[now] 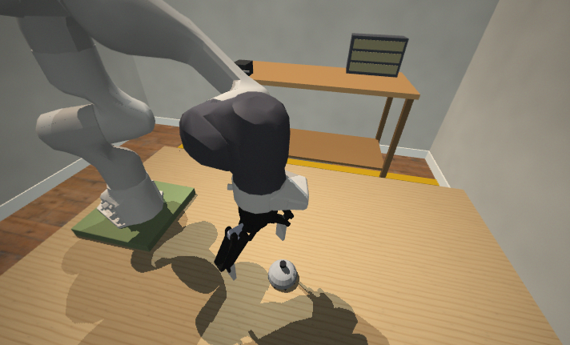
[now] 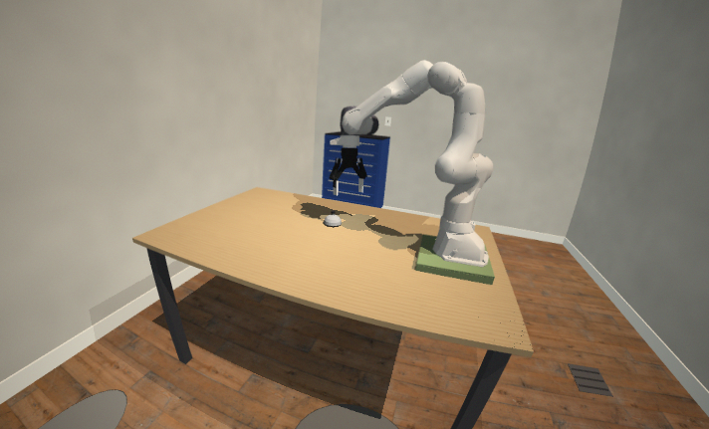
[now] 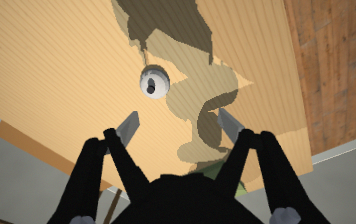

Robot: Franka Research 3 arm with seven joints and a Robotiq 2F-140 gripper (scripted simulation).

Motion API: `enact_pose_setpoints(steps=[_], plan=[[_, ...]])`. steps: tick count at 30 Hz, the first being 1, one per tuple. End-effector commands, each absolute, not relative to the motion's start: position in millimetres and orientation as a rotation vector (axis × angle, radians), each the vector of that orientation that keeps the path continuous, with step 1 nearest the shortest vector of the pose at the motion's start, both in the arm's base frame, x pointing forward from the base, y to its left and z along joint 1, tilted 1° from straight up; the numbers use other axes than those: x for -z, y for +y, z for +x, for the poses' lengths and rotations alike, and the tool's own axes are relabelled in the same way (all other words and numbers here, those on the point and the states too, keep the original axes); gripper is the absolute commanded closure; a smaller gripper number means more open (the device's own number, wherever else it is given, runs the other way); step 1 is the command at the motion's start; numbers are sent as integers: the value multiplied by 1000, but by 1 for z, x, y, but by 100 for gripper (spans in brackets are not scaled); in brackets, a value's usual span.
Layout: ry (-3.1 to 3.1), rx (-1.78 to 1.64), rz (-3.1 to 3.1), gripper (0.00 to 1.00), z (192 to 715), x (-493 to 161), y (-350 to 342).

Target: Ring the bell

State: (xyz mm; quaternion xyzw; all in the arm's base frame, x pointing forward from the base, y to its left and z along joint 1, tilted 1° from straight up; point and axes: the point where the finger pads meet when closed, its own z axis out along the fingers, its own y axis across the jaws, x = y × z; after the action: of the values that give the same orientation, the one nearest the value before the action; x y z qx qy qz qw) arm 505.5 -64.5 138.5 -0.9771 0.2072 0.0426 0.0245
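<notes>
A small silver dome bell [image 1: 282, 274] with a dark button on top stands upright on the wooden table. It also shows in the exterior view [image 2: 332, 220] and in the wrist view [image 3: 154, 82]. My gripper [image 1: 256, 251] hangs well above the table, fingers pointing down, open wide and empty. In the exterior view the gripper [image 2: 347, 187] is above the bell and a little to its right. In the wrist view the bell lies ahead of my fingertips, nearer the left finger, and nothing touches it.
The arm's base stands on a green plate [image 2: 454, 265] on the table. A blue drawer cabinet [image 2: 355, 168] stands behind the table. A wooden shelf unit [image 1: 336, 114] with a small drawer box [image 1: 376, 54] stands by the far wall.
</notes>
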Motion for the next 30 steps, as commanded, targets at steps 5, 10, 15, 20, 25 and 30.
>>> enact_pose_setpoints(steps=[5,10,15,20,25,30], plan=[[545,-84,-3060,0,519,-141,-54],[451,-42,-3093,0,531,-144,-39],[451,-42,-3093,0,531,-144,-39],[380,-9,-3113,0,540,-146,-28],[380,-9,-3113,0,540,-146,-28],[334,13,-3125,0,546,-147,-20]])
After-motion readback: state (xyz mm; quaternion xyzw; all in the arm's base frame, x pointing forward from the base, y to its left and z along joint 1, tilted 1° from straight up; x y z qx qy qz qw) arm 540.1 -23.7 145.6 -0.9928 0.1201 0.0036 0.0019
